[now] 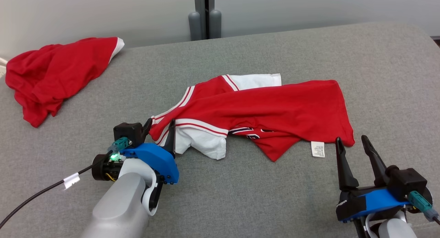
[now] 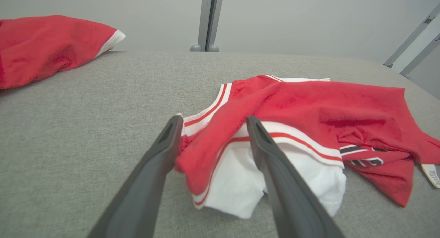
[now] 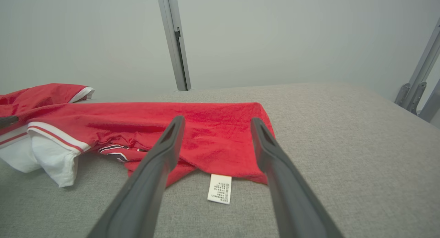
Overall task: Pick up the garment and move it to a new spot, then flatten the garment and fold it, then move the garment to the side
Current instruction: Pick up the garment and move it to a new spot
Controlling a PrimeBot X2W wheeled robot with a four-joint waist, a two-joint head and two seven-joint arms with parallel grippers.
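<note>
A red garment [image 1: 268, 107] with white sleeves and striped trim lies crumpled lengthwise on the middle of the grey padded surface [image 1: 240, 196]. My left gripper [image 1: 161, 122] is at its left end and open. In the left wrist view the two fingers straddle a fold of the garment [image 2: 309, 100], and the left gripper [image 2: 213, 119] does not pinch it. My right gripper [image 1: 351, 139] is open just short of the garment's near right corner, beside a white label [image 1: 317, 149]. In the right wrist view the right gripper [image 3: 217, 118] points at the red hem [image 3: 220, 128] and the label [image 3: 220, 188].
A second red garment [image 1: 55, 73] lies bunched at the far left corner, also seen as the second red garment [image 2: 44, 42] in the left wrist view. Grey posts [image 1: 205, 24] stand behind the surface's far edge. Bare grey padding stretches to the right and front.
</note>
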